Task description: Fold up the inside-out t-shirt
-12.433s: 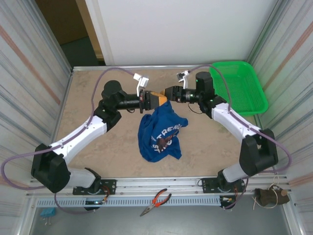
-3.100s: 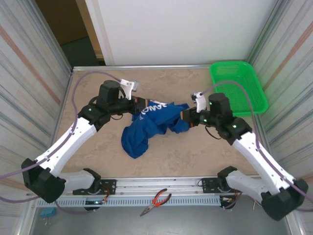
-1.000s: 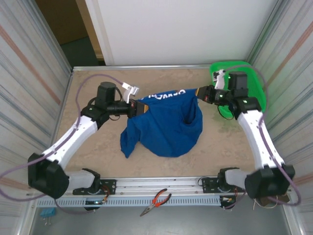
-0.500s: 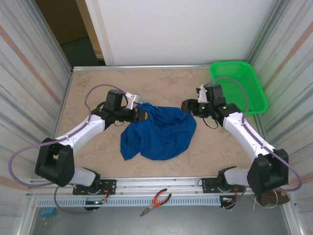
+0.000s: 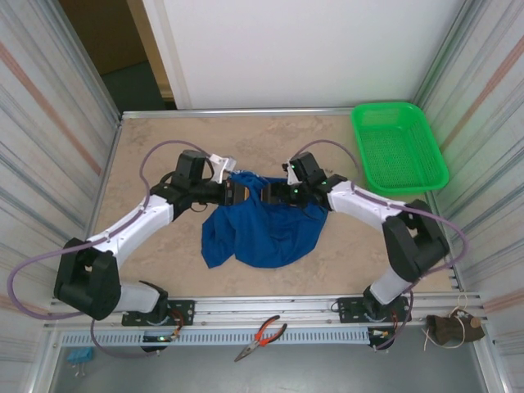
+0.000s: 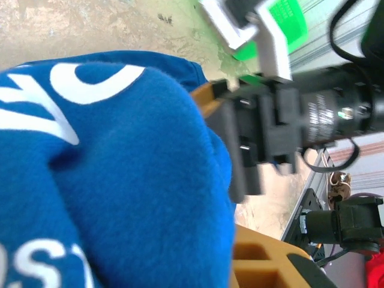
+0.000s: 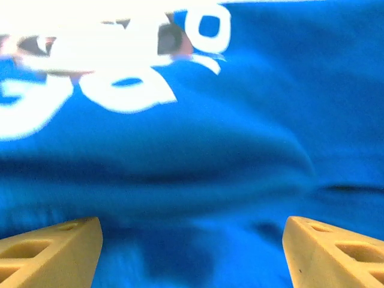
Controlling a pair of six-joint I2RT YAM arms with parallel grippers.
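Observation:
The inside-out t-shirt is royal blue and lies in a rumpled heap at the table's middle. Its upper edge is bunched between the two grippers. My left gripper sits at the heap's upper left. In the left wrist view the blue cloth with white print bulges over the jaws, and one orange finger shows beside it. My right gripper faces the left one from the right. In the right wrist view its fingers stand wide apart over the cloth, with the gripper open and holding nothing.
A green mesh basket stands at the back right corner. Red-handled pliers lie on the rail in front of the table. The right arm's black wrist shows close ahead in the left wrist view. Bare tabletop surrounds the shirt.
The right gripper let go of the shirt's corner, opened and swung left, close to the left gripper. The stretched shirt sank into a heap. The left gripper moved down.

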